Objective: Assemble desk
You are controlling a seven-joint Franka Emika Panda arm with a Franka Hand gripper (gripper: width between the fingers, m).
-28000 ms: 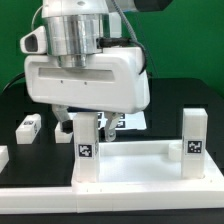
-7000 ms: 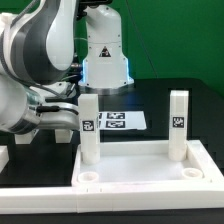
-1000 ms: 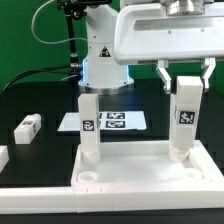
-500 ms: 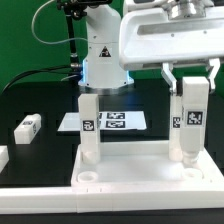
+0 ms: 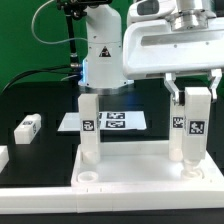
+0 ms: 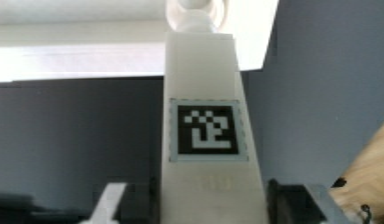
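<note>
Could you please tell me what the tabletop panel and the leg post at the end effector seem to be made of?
The tabletop panel: probably white plastic, smooth and matte; uniform colour, moulded rim. The leg post: apparently the same white plastic, carrying a printed black-and-white tag.

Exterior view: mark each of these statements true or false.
1. Three posts are upright at the tabletop panel: the left leg post, the right leg post and a third in front of the right one, sides as the exterior view shows them. True.
2. The gripper is at the left leg post. False: its fingers flank the third leg post.
3. A loose leg post lies on the table toward the exterior view's left. True.
4. The marker board rests on the tabletop panel. False: it lies on the table behind the panel.
</note>
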